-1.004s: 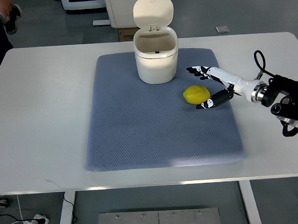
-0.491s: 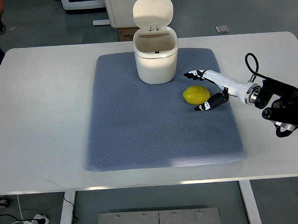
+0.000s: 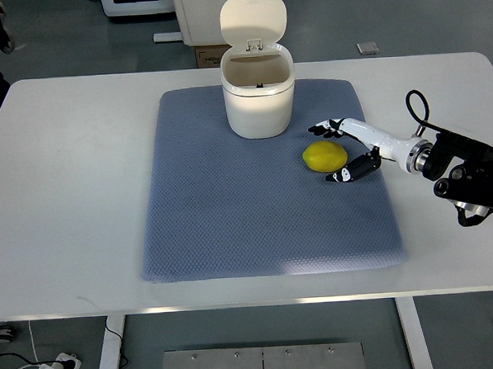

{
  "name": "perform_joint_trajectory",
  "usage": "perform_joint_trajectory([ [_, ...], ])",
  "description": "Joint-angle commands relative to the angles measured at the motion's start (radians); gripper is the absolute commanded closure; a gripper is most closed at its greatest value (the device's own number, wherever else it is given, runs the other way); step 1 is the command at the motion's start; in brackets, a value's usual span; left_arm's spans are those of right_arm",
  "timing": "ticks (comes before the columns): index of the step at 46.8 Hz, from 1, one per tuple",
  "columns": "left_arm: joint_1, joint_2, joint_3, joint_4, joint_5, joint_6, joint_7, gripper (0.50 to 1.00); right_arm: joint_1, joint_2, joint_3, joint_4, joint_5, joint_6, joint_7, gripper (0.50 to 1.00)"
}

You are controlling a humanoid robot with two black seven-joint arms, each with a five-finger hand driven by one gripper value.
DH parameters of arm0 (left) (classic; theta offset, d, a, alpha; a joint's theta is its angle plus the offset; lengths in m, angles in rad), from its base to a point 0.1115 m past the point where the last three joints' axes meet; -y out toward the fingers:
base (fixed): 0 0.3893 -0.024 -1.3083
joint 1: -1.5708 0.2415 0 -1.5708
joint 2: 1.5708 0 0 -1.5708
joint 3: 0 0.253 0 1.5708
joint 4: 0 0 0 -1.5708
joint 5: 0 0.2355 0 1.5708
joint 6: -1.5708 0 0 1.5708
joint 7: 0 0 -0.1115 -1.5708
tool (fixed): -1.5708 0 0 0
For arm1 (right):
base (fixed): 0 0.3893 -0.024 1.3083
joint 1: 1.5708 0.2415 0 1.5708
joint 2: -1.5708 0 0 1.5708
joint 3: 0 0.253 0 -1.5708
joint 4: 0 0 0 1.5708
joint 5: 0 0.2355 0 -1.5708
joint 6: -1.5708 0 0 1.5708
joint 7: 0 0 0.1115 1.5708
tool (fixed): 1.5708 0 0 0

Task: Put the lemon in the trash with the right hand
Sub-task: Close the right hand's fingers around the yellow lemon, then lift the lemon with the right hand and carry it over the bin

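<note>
Seen from the top view, the lemon [image 3: 325,156] lies on the blue mat [image 3: 232,226], right of centre and just near and to the right of the white bin [image 3: 258,99], which stands at the far edge of the mat with its lid [image 3: 253,19] tipped back, so the mouth is already free to receive the fruit. The right hand [image 3: 344,150] comes in from the right edge and sits just beside the lemon's right side, fingers [image 3: 320,130] spread above the far side and the thumb [image 3: 345,175] reaching under the near side; the hand brackets the fruit, but I cannot tell whether any tip touches it, and nothing is gripped. That open cradle suggests the hand is lined up to close around the lemon, which rests flat on the mat, not lifted. The mat probably keeps the round fruit from rolling. The left arm does not show. All of this sits on 1 white table [image 3: 74,202].
</note>
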Motion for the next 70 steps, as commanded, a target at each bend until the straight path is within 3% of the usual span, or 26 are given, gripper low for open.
perform_joint_trajectory([
  [1, 0.000, 0.000, 0.000, 0.001, 0.000, 0.001, 0.000, 0.500, -0.001, 0.000, 0.000, 0.000, 0.001, -0.001, 0.001, 0.645],
  [35, 0.000, 0.000, 0.000, -0.001, 0.000, 0.001, 0.000, 0.500, -0.004, 0.031, -0.003, -0.026, 0.002, 0.002, -0.001, 0.745],
  [46, 0.000, 0.000, 0.000, 0.001, 0.000, 0.001, 0.000, 0.500, -0.004, 0.031, -0.005, -0.024, 0.002, 0.011, -0.002, 0.898],
  [51, 0.000, 0.000, 0.000, 0.001, 0.000, 0.001, 0.000, 0.500, -0.001, 0.031, -0.021, -0.024, 0.002, 0.009, -0.002, 1.000],
  [70, 0.000, 0.000, 0.000, -0.001, 0.000, -0.002, 0.000, 0.500, 0.025, 0.021, -0.014, -0.018, 0.059, 0.011, 0.004, 1.000],
])
